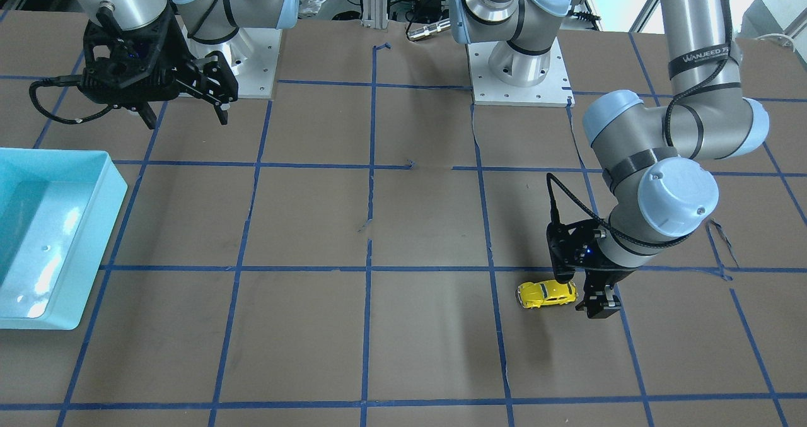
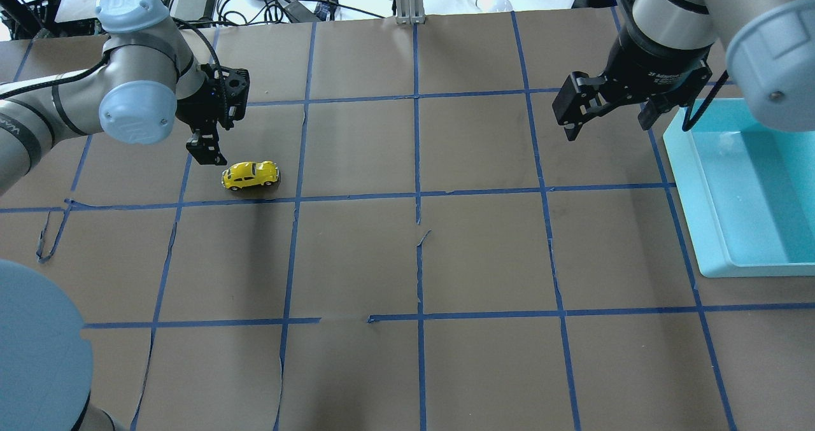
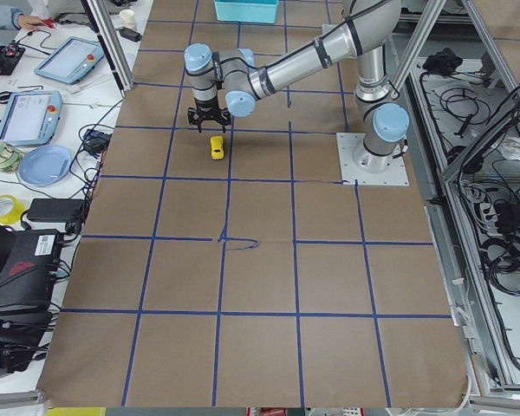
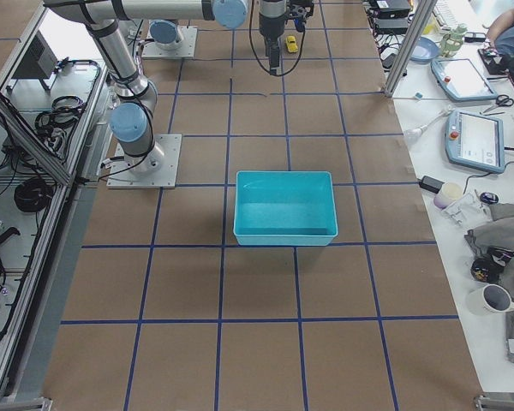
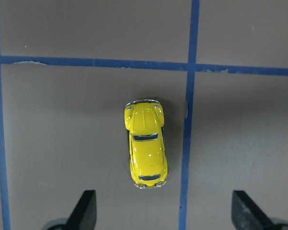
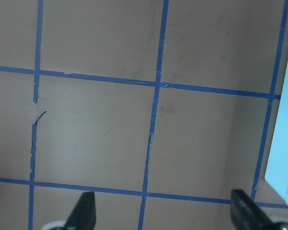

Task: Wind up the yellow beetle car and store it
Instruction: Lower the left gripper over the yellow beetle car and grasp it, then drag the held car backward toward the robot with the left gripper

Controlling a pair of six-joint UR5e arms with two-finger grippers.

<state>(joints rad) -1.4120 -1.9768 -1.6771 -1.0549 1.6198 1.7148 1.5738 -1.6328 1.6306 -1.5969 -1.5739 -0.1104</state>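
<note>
The yellow beetle car (image 2: 250, 174) stands on its wheels on the brown table, on the robot's left side. It also shows in the front view (image 1: 547, 293) and in the left wrist view (image 5: 145, 146), next to a blue tape line. My left gripper (image 2: 212, 139) is open and empty. It points down, close beside the car and above the table, and does not touch the car. Its fingertips (image 5: 85, 209) are spread wide, with the car ahead of them. My right gripper (image 2: 605, 122) is open and empty, raised near the teal bin (image 2: 694, 208).
The teal bin (image 1: 116, 181) is empty and stands well in from the table's edges on the robot's right; its corner shows in the right wrist view (image 6: 284, 158). A blue tape grid covers the brown table. Tablets, cables and cups lie beyond the table's far edge.
</note>
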